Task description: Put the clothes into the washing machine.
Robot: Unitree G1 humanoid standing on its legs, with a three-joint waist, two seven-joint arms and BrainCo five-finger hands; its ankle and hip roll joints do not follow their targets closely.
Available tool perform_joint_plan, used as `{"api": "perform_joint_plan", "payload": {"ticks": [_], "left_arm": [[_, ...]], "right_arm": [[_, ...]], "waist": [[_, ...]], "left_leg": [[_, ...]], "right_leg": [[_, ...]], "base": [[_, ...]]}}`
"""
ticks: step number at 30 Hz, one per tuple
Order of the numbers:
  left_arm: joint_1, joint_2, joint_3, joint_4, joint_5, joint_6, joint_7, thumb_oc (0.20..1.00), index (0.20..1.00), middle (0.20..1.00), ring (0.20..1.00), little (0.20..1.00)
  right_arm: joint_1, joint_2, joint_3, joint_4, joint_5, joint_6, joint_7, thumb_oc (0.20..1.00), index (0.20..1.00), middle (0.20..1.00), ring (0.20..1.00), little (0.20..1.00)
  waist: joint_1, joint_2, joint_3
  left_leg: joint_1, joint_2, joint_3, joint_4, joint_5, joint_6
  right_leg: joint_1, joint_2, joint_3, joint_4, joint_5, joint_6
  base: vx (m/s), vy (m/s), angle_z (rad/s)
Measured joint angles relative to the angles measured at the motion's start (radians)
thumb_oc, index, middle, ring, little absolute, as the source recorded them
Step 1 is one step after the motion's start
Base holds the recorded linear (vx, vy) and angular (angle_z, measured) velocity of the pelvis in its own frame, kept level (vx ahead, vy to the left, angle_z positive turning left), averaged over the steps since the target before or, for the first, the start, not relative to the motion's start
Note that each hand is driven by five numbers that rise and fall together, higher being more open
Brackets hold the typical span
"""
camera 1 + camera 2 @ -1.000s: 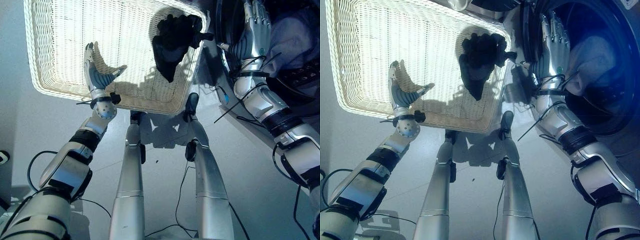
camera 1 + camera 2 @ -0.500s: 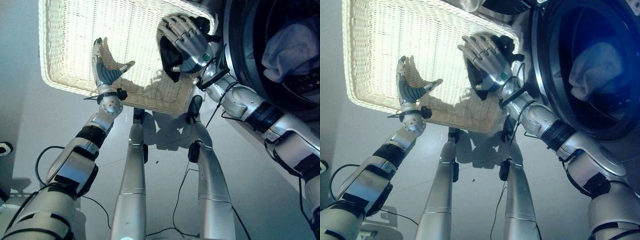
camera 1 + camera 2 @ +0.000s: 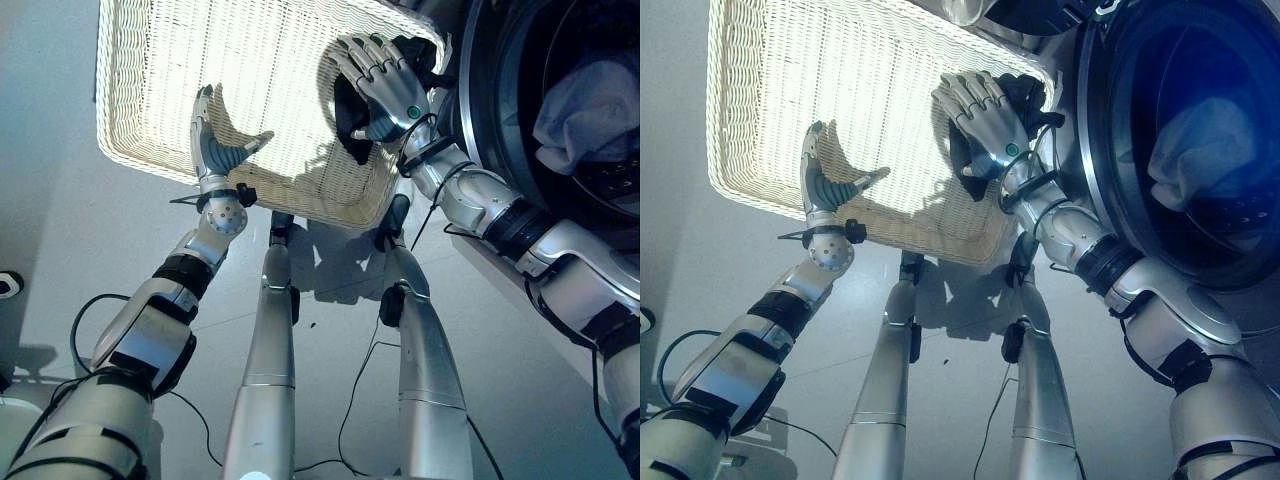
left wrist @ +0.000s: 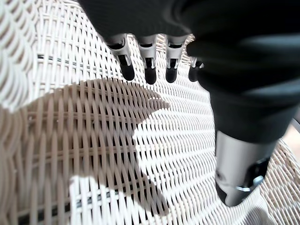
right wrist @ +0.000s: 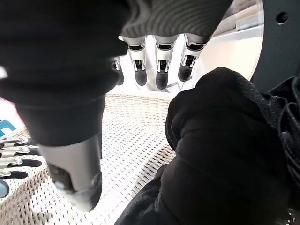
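A black garment [image 5: 225,154] lies bunched in the far right corner of a white wicker basket [image 3: 135,160]. My right hand [image 3: 385,85] hovers flat over it, open, with straight fingers [image 5: 159,70] reaching past the cloth's top; whether the palm touches the cloth I cannot tell. My left hand [image 3: 212,150] stands open above the basket's near rim, fingers [image 4: 150,70] straight over bare wicker and holding nothing. To the right is the washing machine's round opening [image 3: 1110,150], with a pale cloth [image 3: 1200,150] inside the drum.
The basket [image 3: 750,190] sits on a grey floor [image 3: 60,230], its right end close to the washing machine's front. Open floor lies to the left and in front of the basket.
My right hand has come out of the washing machine's drum and swung left over the black garment in the basket. The left hand has held its place; the camera has shifted slightly.
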Motion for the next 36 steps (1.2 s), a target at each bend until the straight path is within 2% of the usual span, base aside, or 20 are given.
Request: {"api": "perform_joint_plan", "payload": {"ticks": [7, 12, 20, 29, 30, 31, 32, 36], "left_arm": [[-0.002, -0.007, -0.016, 0.0, -0.001, 0.004, 0.001, 1.0, 1.0, 1.0, 1.0, 1.0], [-0.017, -0.013, -0.033, 0.001, -0.002, 0.007, 0.0, 1.0, 1.0, 1.0, 1.0, 1.0], [-0.036, -0.018, -0.051, 0.003, -0.004, 0.011, -0.001, 1.0, 1.0, 1.0, 1.0, 1.0], [-0.045, -0.027, -0.07, 0.011, -0.005, 0.014, -0.002, 1.0, 1.0, 1.0, 1.0, 1.0], [-0.045, -0.028, -0.07, 0.012, -0.005, 0.014, -0.002, 1.0, 1.0, 1.0, 1.0, 1.0], [-0.043, -0.029, -0.07, 0.012, -0.005, 0.014, -0.002, 1.0, 1.0, 1.0, 1.0, 1.0], [-0.042, -0.032, -0.07, 0.012, -0.005, 0.014, -0.002, 1.0, 1.0, 1.0, 1.0, 1.0], [-0.042, -0.038, -0.07, 0.012, -0.005, 0.014, -0.002, 1.0, 1.0, 1.0, 1.0, 1.0]], "right_arm": [[-0.001, 0.007, 0.0, 0.05, 0.002, 0.073, 0.008, 1.0, 1.0, 1.0, 1.0, 1.0], [-0.027, 0.04, 0.011, 0.162, 0.016, 0.148, 0.078, 1.0, 1.0, 1.0, 1.0, 1.0], [-0.084, 0.07, 0.02, 0.241, 0.03, 0.195, 0.201, 1.0, 1.0, 1.0, 1.0, 1.0], [-0.104, 0.079, 0.028, 0.296, 0.029, 0.211, 0.241, 1.0, 1.0, 1.0, 1.0, 1.0], [-0.104, 0.08, 0.028, 0.299, 0.029, 0.211, 0.241, 0.912, 0.912, 0.912, 0.912, 0.912], [-0.103, 0.081, 0.028, 0.3, 0.029, 0.211, 0.24, 0.482, 0.482, 0.482, 0.482, 0.482], [-0.102, 0.082, 0.028, 0.302, 0.029, 0.211, 0.24, 0.2, 0.2, 0.2, 0.2, 0.2], [-0.105, 0.087, 0.028, 0.311, 0.028, 0.21, 0.234, 0.2, 0.2, 0.2, 0.2, 0.2]], "waist": [[0.002, 0.0, 0.0], [0.005, 0.0, 0.0], [0.015, 0.003, -0.001], [0.03, 0.004, -0.002], [0.03, 0.006, -0.003], [0.029, 0.007, -0.004], [0.029, 0.008, -0.004], [0.03, 0.008, -0.004]], "left_leg": [[0.001, -0.001, 0.0, 0.001, 0.003, 0.0], [0.0, -0.002, 0.0, -0.001, 0.005, -0.001], [0.001, -0.002, -0.003, 0.0, 0.008, -0.002], [0.002, -0.005, -0.004, -0.003, 0.016, -0.003], [0.002, -0.006, -0.004, -0.003, 0.016, -0.003], [0.003, -0.008, -0.005, -0.004, 0.017, -0.002], [0.003, -0.01, -0.005, -0.004, 0.018, -0.001], [0.002, -0.013, -0.005, -0.007, 0.02, 0.001]], "right_leg": [[0.0, -0.002, 0.0, 0.004, -0.001, 0.001], [-0.002, -0.002, 0.0, 0.004, -0.001, 0.001], [-0.002, -0.003, -0.001, 0.008, -0.001, 0.001], [-0.003, -0.011, -0.008, 0.022, -0.002, -0.001], [-0.003, -0.012, -0.008, 0.022, -0.002, -0.001], [-0.003, -0.014, -0.009, 0.022, -0.002, -0.001], [-0.003, -0.016, -0.009, 0.022, -0.002, -0.001], [-0.004, -0.018, -0.009, 0.022, -0.002, -0.001]], "base": [[0.0, 0.0, 0.0], [0.0, 0.0, 0.0], [0.0, 0.0, 0.0], [0.01, 0.004, 0.02], [0.0, 0.012, 0.04], [0.0, 0.0, 0.0], [0.0, 0.0, 0.0], [0.0, 0.0, 0.0]]}}
